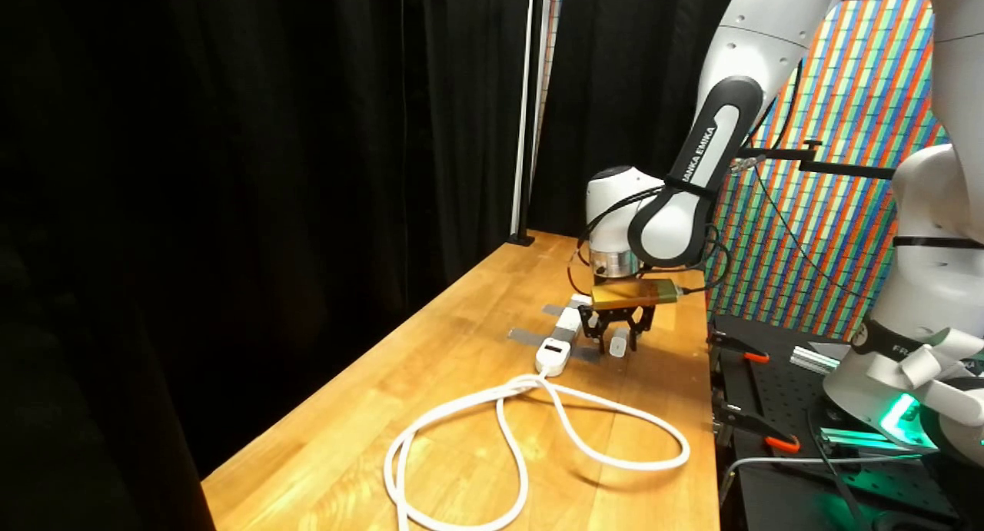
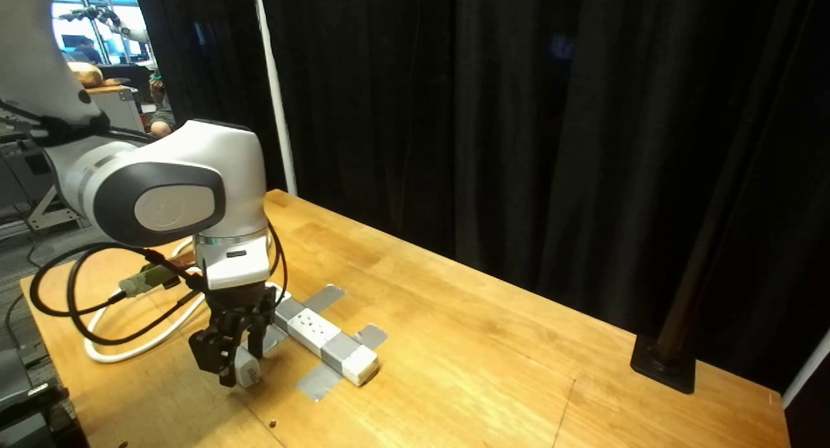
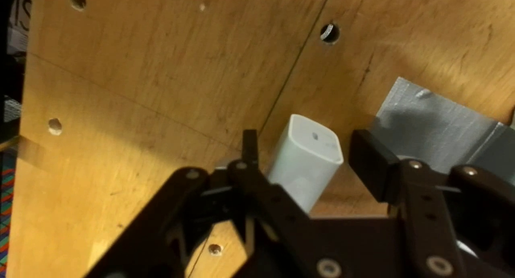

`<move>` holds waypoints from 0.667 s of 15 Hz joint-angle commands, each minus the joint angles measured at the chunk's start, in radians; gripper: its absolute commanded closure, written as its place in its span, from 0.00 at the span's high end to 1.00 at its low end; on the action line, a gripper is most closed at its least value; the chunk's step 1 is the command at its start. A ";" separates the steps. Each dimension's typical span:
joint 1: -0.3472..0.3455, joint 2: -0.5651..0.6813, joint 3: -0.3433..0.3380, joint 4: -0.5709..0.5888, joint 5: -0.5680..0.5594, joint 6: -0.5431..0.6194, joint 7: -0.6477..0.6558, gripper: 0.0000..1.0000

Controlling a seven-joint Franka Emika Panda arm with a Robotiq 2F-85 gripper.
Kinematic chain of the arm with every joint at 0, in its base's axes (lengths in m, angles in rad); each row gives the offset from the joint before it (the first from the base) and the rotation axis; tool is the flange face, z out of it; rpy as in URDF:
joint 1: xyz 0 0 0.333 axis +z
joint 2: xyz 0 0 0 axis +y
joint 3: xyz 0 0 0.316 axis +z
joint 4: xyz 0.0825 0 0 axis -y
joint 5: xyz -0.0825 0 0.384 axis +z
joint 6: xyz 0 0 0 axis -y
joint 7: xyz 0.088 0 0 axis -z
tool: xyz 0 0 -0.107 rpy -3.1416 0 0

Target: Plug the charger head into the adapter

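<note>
In an exterior view, gripper (image 1: pixel 617 348) hung low over table (image 1: pixel 461 354). In an exterior view, adapter (image 2: pixel 314 329) lay taped down, charger head (image 2: pixel 247 370) near it. In the wrist view I saw spread fingers (image 3: pixel 250 147) straddling the charger head

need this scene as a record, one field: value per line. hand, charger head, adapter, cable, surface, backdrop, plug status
hand: open, straddling the charger head; gaps show on both sides in the wrist view
charger head: small white block; whether it touches the table is unclear
adapter: elongated white socket block, sockets facing up; grey tape runs across it onto the table
cable: thick, white, looped on the table, joined to one end of the adapter
surface: wooden table
backdrop: black curtain
plug status: not plugged in
</note>
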 commanded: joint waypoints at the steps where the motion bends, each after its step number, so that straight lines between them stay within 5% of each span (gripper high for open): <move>1: 0.024 0.005 -0.028 -0.002 -0.043 0.020 0.048 0.29; 4: 0.007 0.004 -0.011 0.004 -0.023 0.011 0.031 0.13; 10: -0.167 -0.094 0.142 -0.030 0.206 -0.035 -0.296 0.17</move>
